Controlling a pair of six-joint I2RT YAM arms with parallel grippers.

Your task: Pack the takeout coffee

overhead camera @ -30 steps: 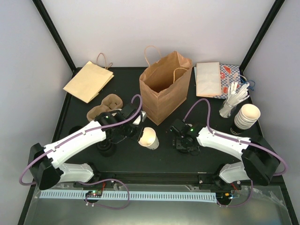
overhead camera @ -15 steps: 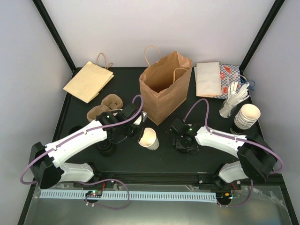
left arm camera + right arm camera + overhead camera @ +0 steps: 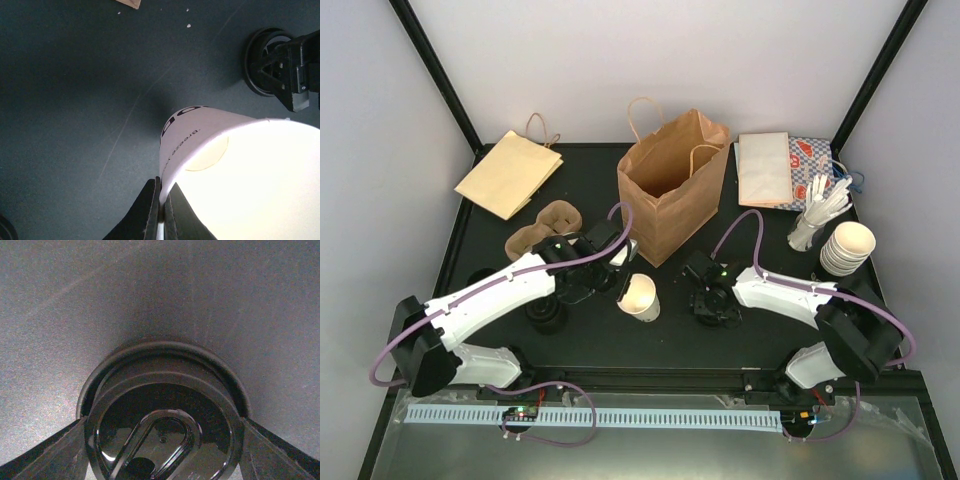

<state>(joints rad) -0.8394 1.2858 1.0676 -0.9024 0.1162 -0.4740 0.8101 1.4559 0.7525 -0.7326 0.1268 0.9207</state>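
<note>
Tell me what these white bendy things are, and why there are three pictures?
They are two robot arms bolted to a black table. The big picture looks down from above; the other two come from small cameras on each wrist. The left arm has its jaws pinched on the rim of a white paper cup, held tilted. The right arm has its jaws either side of a black lid; I can't tell if it grips it. Behind stand an open brown bag, a cardboard cup carrier and a stack of cups.
</note>
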